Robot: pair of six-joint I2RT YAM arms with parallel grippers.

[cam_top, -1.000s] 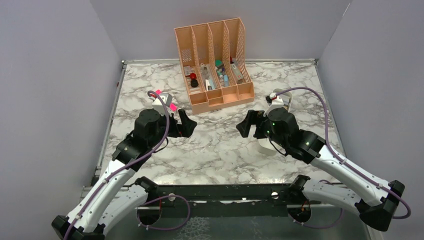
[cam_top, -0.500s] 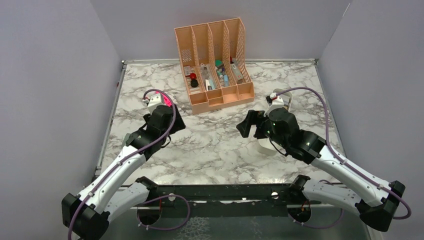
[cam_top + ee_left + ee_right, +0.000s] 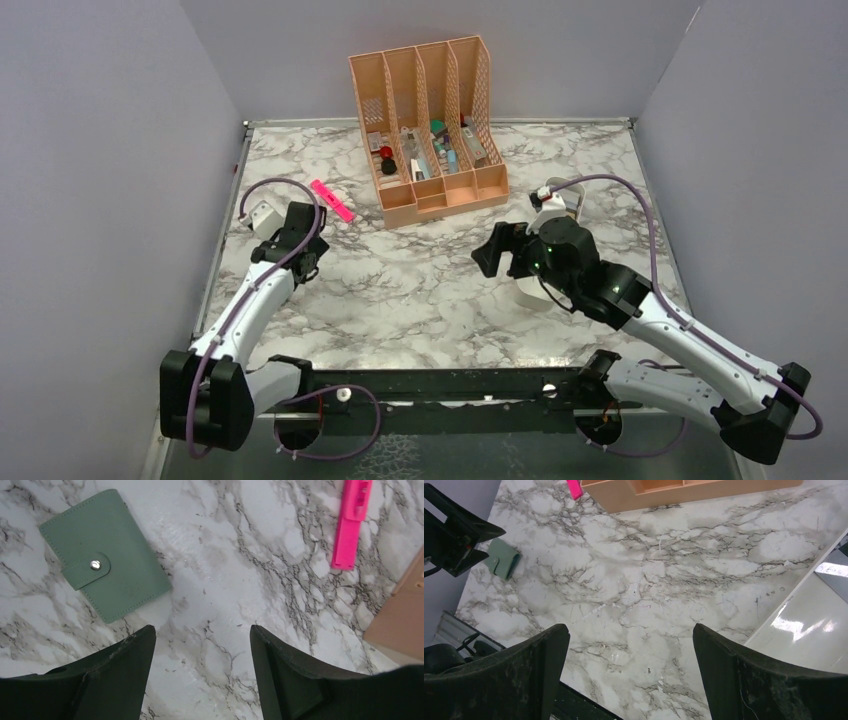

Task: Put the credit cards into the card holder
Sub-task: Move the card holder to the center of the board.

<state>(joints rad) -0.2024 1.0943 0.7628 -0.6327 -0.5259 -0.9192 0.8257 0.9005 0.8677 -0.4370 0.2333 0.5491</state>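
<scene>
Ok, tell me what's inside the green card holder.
Nothing inside shows: the card holder lies folded shut on the table, snap tab fastened. Only its green cover is visible; pockets and any contents are hidden.

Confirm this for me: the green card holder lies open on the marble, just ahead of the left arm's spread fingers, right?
Not quite. The card holder is closed, with its snap tab fastened, as the left wrist view shows. It does lie on the marble table, just ahead of the left arm's spread fingers.
</scene>
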